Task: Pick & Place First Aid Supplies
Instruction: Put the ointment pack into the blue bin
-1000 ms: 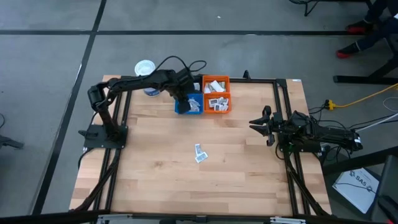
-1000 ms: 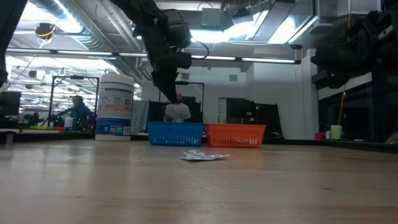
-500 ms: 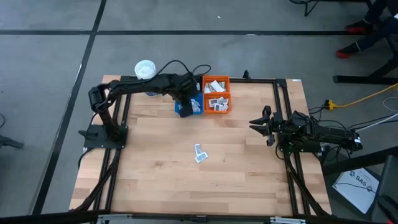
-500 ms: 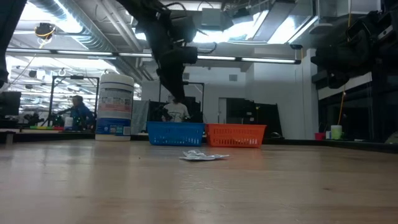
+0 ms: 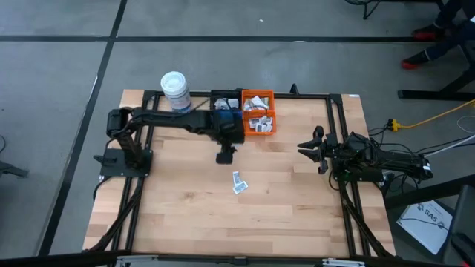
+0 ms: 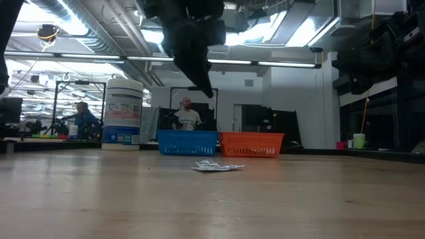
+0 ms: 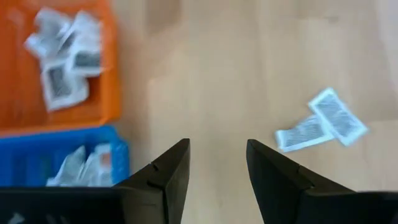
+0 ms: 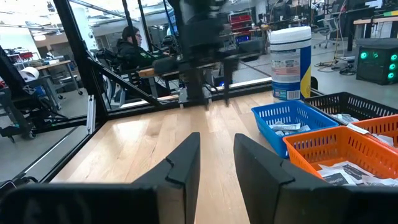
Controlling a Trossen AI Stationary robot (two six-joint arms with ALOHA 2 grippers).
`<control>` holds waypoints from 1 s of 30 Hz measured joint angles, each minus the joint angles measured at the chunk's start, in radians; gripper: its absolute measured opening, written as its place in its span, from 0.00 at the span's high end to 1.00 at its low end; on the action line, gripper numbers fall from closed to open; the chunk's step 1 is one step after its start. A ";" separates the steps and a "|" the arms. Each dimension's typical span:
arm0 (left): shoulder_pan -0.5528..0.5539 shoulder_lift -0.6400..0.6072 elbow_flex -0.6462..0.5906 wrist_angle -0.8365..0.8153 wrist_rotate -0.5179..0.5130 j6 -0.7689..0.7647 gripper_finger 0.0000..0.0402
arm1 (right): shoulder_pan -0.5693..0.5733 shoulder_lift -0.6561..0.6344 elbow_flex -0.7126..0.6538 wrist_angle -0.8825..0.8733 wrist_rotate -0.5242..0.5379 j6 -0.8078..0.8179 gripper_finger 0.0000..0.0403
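Note:
Two white first aid sachets (image 5: 238, 182) with blue print lie flat and overlapping on the wood mid-table; they also show in the left wrist view (image 7: 320, 124) and in the low view (image 6: 218, 166). My left gripper (image 5: 225, 156) hangs open and empty above the bare wood, between the blue bin (image 7: 37, 155) and those sachets, slanting down. More sachets lie in the blue bin and in the orange bin (image 5: 258, 113). My right gripper (image 5: 304, 148) waits at the table's right side, level, open and empty (image 8: 216, 162).
A black bin (image 5: 225, 100) stands behind the blue one at the far edge, and a white lidded tub (image 5: 175, 90) stands at the far left corner. Black frame rails (image 5: 338, 133) run along the table's sides. A person sits beyond the table (image 6: 188, 116).
My left gripper has swung from above the blue bin toward the table's near edge and a little to the right. It now hangs over bare wood, closer to the two sachets. The sachets on the table have not moved.

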 joint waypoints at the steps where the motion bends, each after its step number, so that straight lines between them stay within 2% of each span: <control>1: -0.020 0.000 0.000 0.005 -0.007 0.013 0.62 | 0.000 0.000 0.000 0.000 0.000 0.000 0.75; 9: -0.174 0.015 0.000 0.004 -0.019 0.166 0.63 | 0.000 0.000 0.000 0.000 0.000 0.000 0.75; 15: -0.241 0.086 0.001 0.044 -0.041 0.245 0.63 | 0.000 0.000 0.000 0.000 0.000 0.000 0.75; 30: -0.218 0.271 0.000 0.105 -0.038 0.290 0.63 | 0.000 0.000 0.000 0.000 0.000 0.000 0.75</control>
